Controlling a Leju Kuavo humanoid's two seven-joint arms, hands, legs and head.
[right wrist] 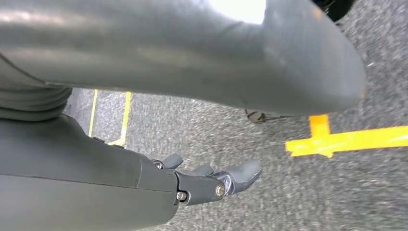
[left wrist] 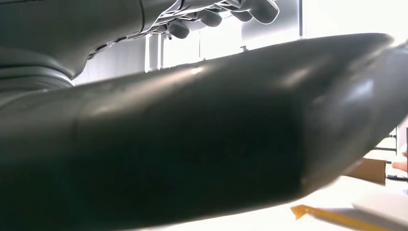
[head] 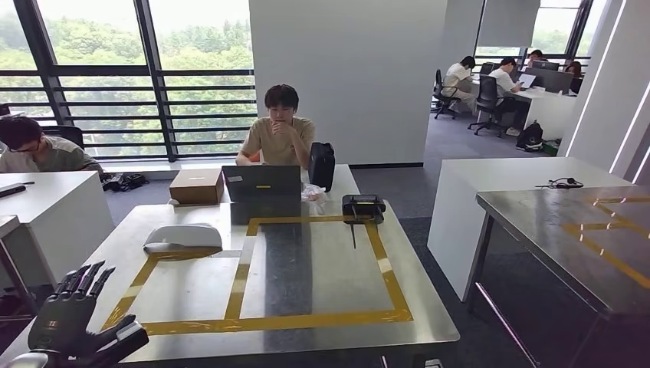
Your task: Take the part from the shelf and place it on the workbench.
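Part (head: 182, 238), a pale grey shell, lies on the workbench (head: 322, 284) at the left taped square's far edge. Left hand (head: 77, 322) hovers spread and empty at the near-left corner; right hand (right wrist: 211, 180) hangs loosely open above carpet.

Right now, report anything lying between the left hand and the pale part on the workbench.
Nothing visible does. The left hand is open at the near left corner of the workbench; between it and the pale part lie bare metal and yellow tape.
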